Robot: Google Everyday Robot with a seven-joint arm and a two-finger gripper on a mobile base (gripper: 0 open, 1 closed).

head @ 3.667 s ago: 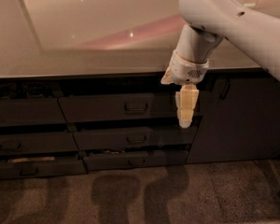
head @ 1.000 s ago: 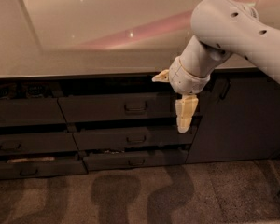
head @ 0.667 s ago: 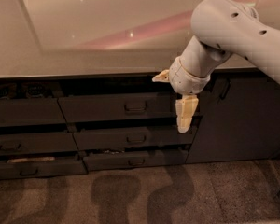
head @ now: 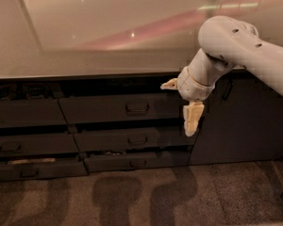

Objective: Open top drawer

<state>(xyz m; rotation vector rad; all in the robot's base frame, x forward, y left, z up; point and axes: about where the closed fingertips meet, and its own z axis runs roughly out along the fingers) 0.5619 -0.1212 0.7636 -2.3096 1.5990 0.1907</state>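
The top drawer (head: 108, 109) is a long dark front under the countertop, with a small black loop handle (head: 137, 108) at its centre. None of its pale inside shows. My gripper (head: 191, 121) hangs cream-coloured and pointing down from the white arm (head: 226, 41), in front of the drawer's right end. It is to the right of the handle, a little lower, and apart from it.
Two narrower dark drawers (head: 132, 140) sit below, stepped outward. More drawers (head: 23, 113) stand at the left, the lowest (head: 30, 161) showing a pale strip. A tall dark cabinet door (head: 240, 121) is at the right. A pale countertop (head: 108, 41) runs above, carpet (head: 132, 197) below.
Since the earliest frame the wrist has turned and the arm has shifted right. Over the last second the gripper has moved down and a little sideways. The drawer front looks the same.
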